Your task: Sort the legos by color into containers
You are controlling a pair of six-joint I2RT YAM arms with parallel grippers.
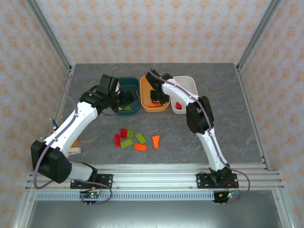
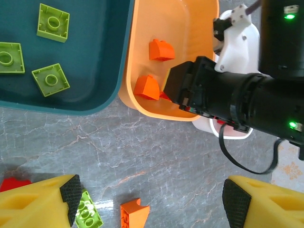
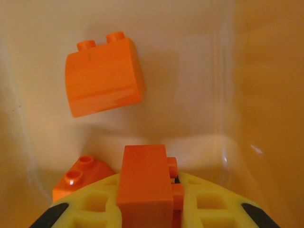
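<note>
My right gripper (image 3: 152, 211) reaches into the orange tub (image 1: 144, 95), its fingers closed narrowly on an orange brick (image 3: 144, 178) near two others. My left gripper (image 2: 153, 197) hovers near the teal tub (image 2: 95, 57), fingers spread wide and empty. Loose bricks (image 1: 126, 143) lie on the table (image 1: 228, 123).

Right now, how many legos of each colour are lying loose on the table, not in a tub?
Red legos: 2
Yellow-green legos: 3
Orange legos: 2
Total: 7 loose on the table
</note>
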